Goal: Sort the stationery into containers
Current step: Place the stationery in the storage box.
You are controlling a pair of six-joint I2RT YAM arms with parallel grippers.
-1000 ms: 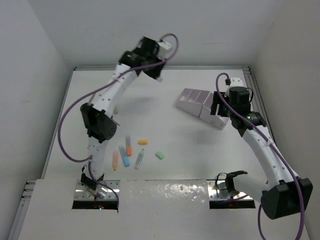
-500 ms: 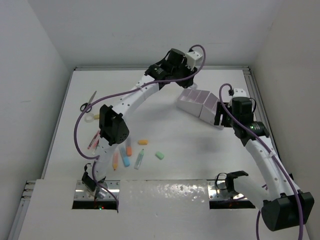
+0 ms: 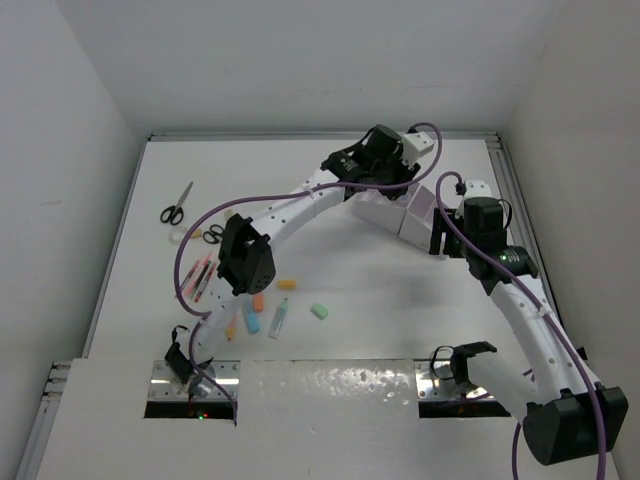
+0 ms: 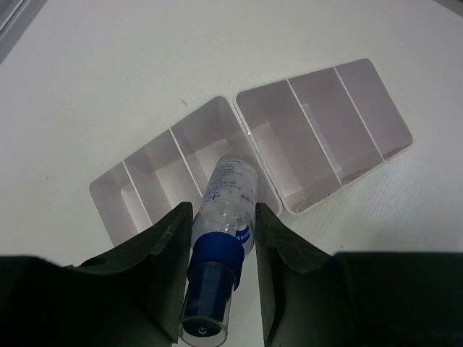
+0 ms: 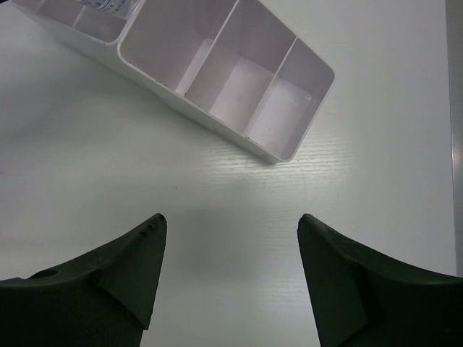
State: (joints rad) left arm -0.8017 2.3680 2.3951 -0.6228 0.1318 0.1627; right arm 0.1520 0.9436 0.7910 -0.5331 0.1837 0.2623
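The left gripper (image 4: pixel 223 211) is partly closed, its two fingers pressing the sides of a small clear bottle (image 4: pixel 233 181) with a blue cap; the cap end points back toward the wrist and the bottom points away. Under the bottle sits the white organizer (image 4: pixel 325 116), two joined blocks of three lilac-lined compartments each, and the bottle's far end lies over the compartment of the left-hand block that borders the seam between the blocks; whether it touches the wall there I cannot tell. The right gripper (image 5: pixel 231 220) stands wide and holds nothing, hovering above bare table (image 5: pixel 217 195) just beside the organizer's other block. In the overhead view, the orange, blue and green markers (image 3: pixel 262 312) and two small erasers (image 3: pixel 320 311) lie well apart from both grippers near the left arm's base, with pink pens (image 3: pixel 197 278) and scissors (image 3: pixel 178 205) farther left.
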